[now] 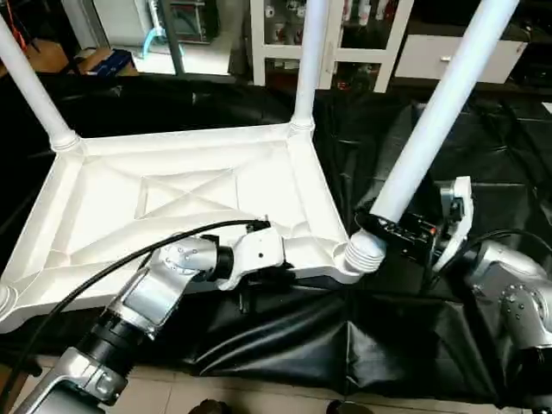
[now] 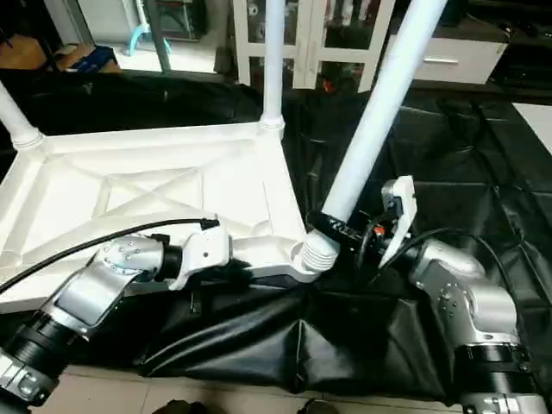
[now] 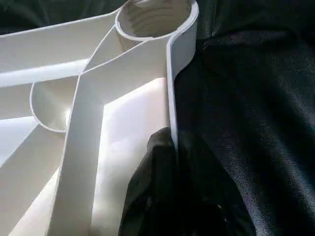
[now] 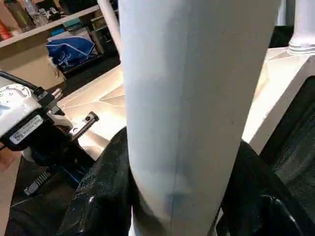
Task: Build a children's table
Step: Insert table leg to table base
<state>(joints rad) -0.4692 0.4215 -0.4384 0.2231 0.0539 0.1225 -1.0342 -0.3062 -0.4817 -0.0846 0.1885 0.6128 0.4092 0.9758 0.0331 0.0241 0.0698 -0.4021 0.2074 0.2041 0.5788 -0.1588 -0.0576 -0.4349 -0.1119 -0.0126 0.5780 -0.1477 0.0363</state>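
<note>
— since the white plastic square table top [image 1: 172, 203] lies upside down on the black crinkled sheet [image 1: 362, 336], x-ribbed underside up, why does the left gripper [image 3: 170, 162] bite its rim?

— judging by the pose, to pin it. the two black fingers [image 3: 147, 187] are clenched on the thin near wall of the top, one inside and one outside, just along the rim from the corner socket where the work is going on. that should keep the top from sliding or spinning while a leg is turned in.

— and the right gripper [image 1: 392, 226]?

— it grasps the long tapered white tube leg [image 1: 431, 121] low down, just above the threaded end, jaws half spread around the tube. that end sits at the round near-right corner socket [image 1: 362, 253] of the top.

— which way does that leg point?

— its long axis runs up and away from the top, leaning outward to the right rather than standing straight. so i'd say it is not fully seated yet; it likely needs squaring before it threads cleanly.

— other legs?

— two more white legs stand in the top's far corners, one at the far-left corner [image 1: 30, 82], leaning left, and one at the far-right corner [image 1: 309, 60], close to upright. the near-left corner [image 1: 4, 297] shows a ringed leg base too, the rest of that leg out of view.
</note>
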